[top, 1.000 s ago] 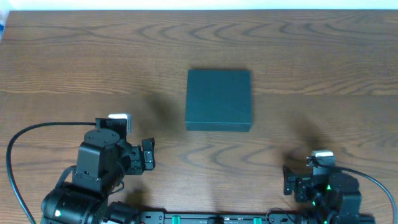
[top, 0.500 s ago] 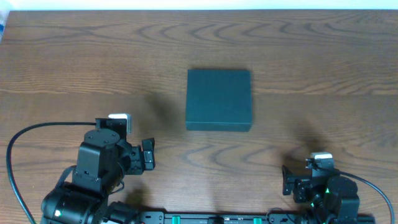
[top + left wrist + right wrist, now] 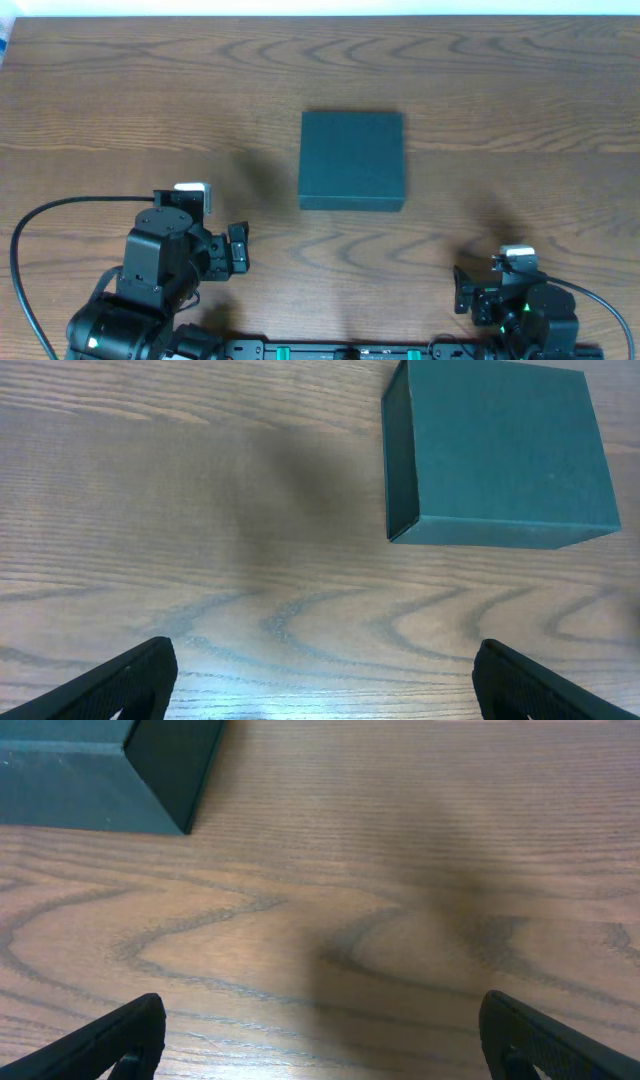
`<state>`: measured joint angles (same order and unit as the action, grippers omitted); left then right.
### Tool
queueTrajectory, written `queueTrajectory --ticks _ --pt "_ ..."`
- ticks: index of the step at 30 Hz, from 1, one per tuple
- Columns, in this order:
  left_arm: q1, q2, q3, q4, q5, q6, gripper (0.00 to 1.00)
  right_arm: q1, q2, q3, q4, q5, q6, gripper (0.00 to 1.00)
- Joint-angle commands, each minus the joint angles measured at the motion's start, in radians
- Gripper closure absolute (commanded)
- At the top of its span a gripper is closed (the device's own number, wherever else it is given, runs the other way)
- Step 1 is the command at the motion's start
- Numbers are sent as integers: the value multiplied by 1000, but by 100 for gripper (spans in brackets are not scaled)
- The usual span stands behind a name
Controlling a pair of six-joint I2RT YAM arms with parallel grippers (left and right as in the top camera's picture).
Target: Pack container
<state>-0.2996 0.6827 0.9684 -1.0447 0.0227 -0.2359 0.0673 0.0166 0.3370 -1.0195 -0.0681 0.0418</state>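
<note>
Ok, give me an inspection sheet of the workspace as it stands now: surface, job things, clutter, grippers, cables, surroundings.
Surface: wooden table, brown grain, with soft shadow patches.
Job's things: container, closed, flat on the table near the middle; nothing to pack is seen.
Clutter: nothing seen.
Grippers: left gripper open and empty; right gripper open and empty; both at the near edge, apart from the container.
Cables: left cable loops out from the left arm; right cable curves off the right arm.
Surroundings: pale strip beyond the table's far edge; a blue bit at its left end, too small to tell.
</note>
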Motion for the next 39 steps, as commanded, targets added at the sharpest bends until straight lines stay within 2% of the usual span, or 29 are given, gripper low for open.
queueTrajectory --ticks 1,10,15,19,22,25,29,33,39 --pt "-20 -2 9 -3 -5 -7 5 -6 -10 -6 -1 -3 13 1" --pt "-54 -21 9 -6 -4 -7 5 -6 -10 -6 -1 -3 13 1" --pt "-52 -104 9 -6 -4 -7 5 -6 -10 -6 -1 -3 13 1" --pt "7 -188 2 -14 -25 51 5 -6 -10 -6 -1 -3 13 1" --pt "108 -260 -66 -24 -7 70 4 -6 -10 -6 -1 -3 13 1" --pt "182 -373 -206 9 18 140 5 -6 -10 -6 -1 -3 13 1" --pt "196 -553 -398 111 23 185 5 -6 -10 -6 -1 -3 13 1" --pt "195 -669 -506 130 23 185 5 -6 -10 -6 -1 -3 13 1" --pt "195 -679 -558 130 18 228 5 -6 -10 -6 -1 -3 13 1"
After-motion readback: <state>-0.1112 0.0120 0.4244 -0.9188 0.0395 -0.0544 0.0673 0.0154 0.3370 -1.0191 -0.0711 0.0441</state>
